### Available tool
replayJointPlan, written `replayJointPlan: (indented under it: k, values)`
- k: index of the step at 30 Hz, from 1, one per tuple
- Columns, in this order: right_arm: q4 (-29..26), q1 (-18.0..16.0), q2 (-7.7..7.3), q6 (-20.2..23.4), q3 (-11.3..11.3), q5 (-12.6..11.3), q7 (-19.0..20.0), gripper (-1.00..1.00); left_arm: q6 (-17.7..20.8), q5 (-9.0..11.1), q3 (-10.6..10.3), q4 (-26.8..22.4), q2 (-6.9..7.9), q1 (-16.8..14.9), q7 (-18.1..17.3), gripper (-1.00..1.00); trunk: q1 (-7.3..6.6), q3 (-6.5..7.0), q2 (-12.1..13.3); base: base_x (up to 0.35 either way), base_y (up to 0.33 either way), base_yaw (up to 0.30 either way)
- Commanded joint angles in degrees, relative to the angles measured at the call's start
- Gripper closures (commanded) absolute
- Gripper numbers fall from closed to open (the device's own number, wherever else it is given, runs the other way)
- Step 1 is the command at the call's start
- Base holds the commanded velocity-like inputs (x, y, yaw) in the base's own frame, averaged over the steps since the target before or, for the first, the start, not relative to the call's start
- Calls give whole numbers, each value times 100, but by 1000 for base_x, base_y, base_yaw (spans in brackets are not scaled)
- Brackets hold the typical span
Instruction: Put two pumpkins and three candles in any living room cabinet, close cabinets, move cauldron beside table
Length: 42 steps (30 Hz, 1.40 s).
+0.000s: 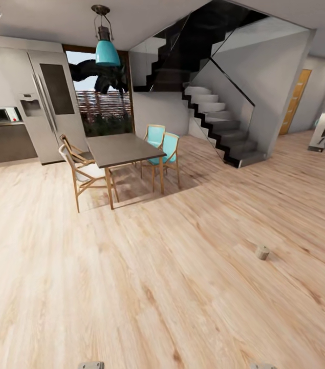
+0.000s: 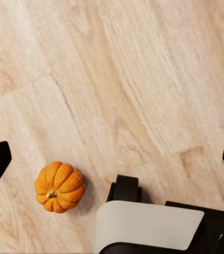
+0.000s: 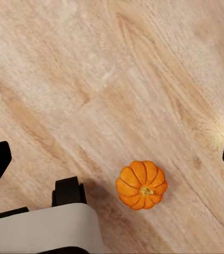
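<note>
Pumpkin [image 2: 59, 187] lying on floor [image 2: 143, 79] beside robot base, stem up; seen again [image 3: 141, 184]. Both jaws wide apart, empty. Judged light, rigid, ribbed skin smooth; grip across widest ribs. Small candle-like object [image 1: 262, 251] standing apart on floor, right.

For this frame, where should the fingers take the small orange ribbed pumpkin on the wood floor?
Probably from above, fingers closing across the round belly of the small orange ribbed pumpkin. It sits upright on the pale wood floor, stem up, with open floor around it; the stem looks too short to grip.
</note>
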Motion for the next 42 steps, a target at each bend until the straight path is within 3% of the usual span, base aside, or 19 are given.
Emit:
replayJointPlan:
  k: [1,12,34,42]
  values:
    - [-3,4,0,-2,0,6,8,-100,-1,0,0,1,0,0,0,-100,0,0,0,335,0,0]
    - [-9,15,13,-347,-4,-56,13,-100,7,-1,0,-1,-1,1,0,-100,0,0,0,335,0,0]
    - [-9,29,35,-369,-5,-63,13,-100,5,-1,0,1,8,1,0,-100,0,0,0,335,0,-1]
    - [-3,29,35,-374,-5,-68,13,-100,6,-1,0,1,8,1,0,-100,0,0,0,335,0,-215]
